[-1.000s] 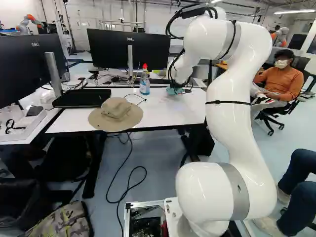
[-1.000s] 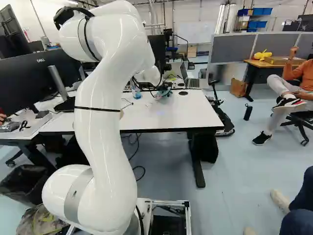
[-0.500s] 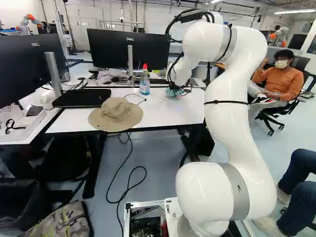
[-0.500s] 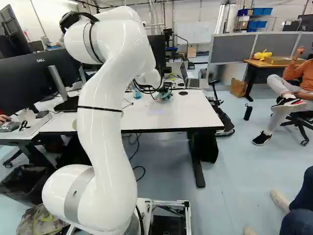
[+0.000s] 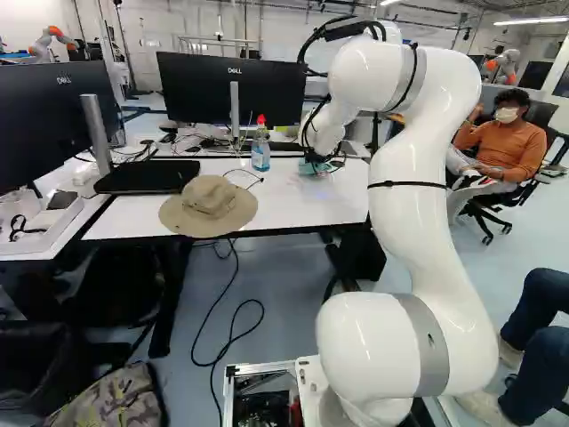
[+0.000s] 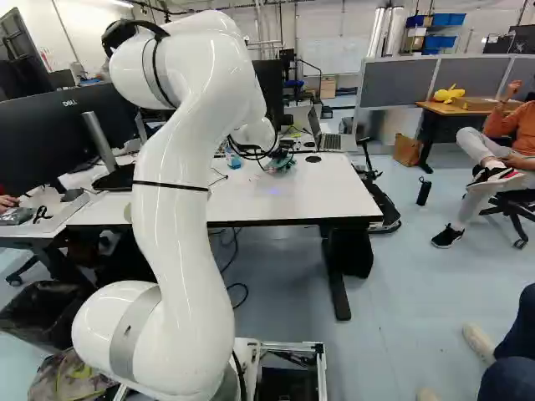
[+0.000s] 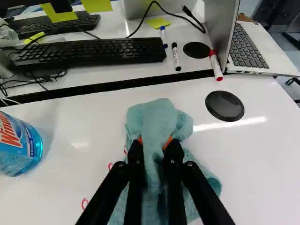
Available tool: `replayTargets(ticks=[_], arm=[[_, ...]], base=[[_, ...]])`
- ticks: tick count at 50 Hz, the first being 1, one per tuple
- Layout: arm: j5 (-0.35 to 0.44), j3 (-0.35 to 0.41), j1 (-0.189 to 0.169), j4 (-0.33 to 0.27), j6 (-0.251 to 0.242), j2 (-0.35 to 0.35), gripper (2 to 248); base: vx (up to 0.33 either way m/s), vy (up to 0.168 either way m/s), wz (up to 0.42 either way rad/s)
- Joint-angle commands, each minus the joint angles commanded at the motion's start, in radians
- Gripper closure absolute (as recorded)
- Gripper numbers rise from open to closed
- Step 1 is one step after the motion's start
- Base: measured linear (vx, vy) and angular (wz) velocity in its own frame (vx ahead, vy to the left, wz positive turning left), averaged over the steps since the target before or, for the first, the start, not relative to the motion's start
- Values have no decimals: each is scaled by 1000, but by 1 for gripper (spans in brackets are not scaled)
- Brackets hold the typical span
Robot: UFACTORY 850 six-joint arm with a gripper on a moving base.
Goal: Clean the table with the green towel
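Observation:
Over the far part of the white table (image 5: 302,200) my gripper (image 5: 322,163) points down, partly hidden by its cables in the left base view. The wrist view shows the gripper (image 7: 154,143) shut on the bunched green towel (image 7: 157,117), cloth squeezed between both orange pads. The towel's loose part spreads on the tabletop under and beside the fingers. Small red marks (image 7: 110,166) show on the table beside the towel; what lies under the cloth is hidden.
A blue spray bottle (image 5: 260,149) and a tan hat (image 5: 209,206) stand on the table. Beyond the dark gap between tables are a keyboard (image 7: 89,51), markers (image 7: 176,56) and a laptop (image 7: 248,47). Another robot (image 5: 52,43) stands far back. A seated person's legs are close at the right.
My arm has shifted slightly over the table with the towel in its grip, mostly in the first half second. The base has stayed put.

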Motion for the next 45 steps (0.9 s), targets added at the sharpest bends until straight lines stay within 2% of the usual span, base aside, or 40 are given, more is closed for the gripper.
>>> replayTargets(ticks=[27,45], arm=[[-87,0,0,0,0,0,198],[-104,0,0,0,0,0,198]], base=[[0,0,0],[0,0,0]])
